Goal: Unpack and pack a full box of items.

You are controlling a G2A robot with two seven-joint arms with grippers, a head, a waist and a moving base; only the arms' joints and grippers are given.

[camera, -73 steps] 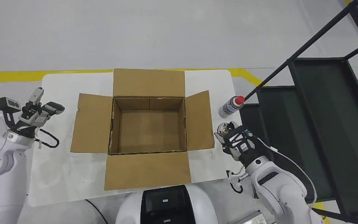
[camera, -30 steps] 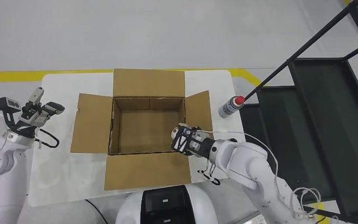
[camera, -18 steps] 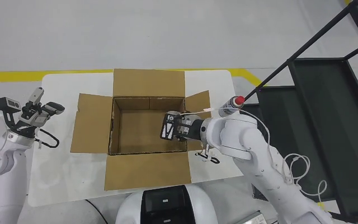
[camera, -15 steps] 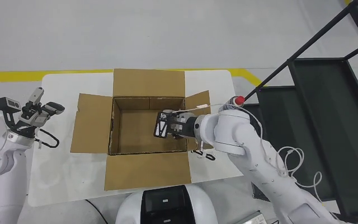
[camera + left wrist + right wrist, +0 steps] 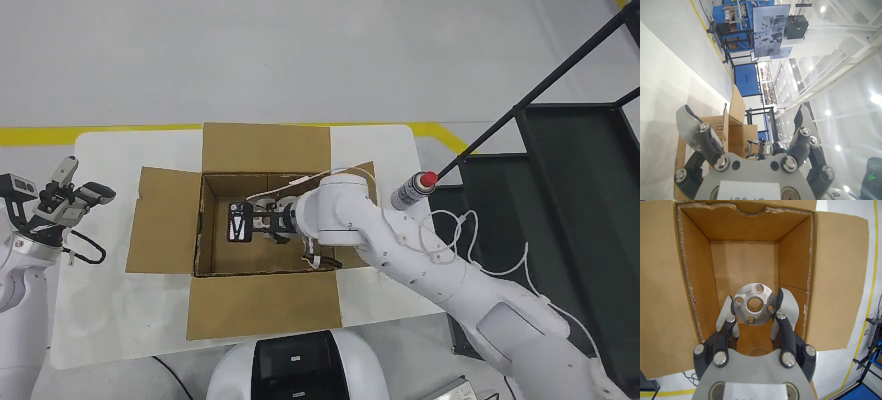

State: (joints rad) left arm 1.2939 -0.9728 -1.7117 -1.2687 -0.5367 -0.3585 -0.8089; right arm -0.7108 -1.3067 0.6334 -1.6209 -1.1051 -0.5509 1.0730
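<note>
An open cardboard box (image 5: 160,220) stands in the middle of the white table with all its flaps folded out; its inside (image 5: 743,262) looks bare. My right gripper (image 5: 240,222) hangs over the middle of the box's opening, shut on a round metal flange (image 5: 755,306) with a centre hole and several small holes, its fingers (image 5: 785,306) pressing on the rim from both sides. My left gripper (image 5: 75,185) is held at the table's left edge, apart from the box, open with nothing between its fingers (image 5: 687,121). From there the box (image 5: 734,125) and the right gripper (image 5: 753,149) show farther off.
A spray can with a red cap (image 5: 412,190) stands at the table's right edge, beside the box's right flap. Black metal steps (image 5: 540,200) stand just off the table to the right. White table surface (image 5: 110,300) lies bare at the front left.
The right arm has swung from the table's right edge leftwards over the box, carrying the metal flange, and now hangs over the box's middle. The left arm has kept still.
</note>
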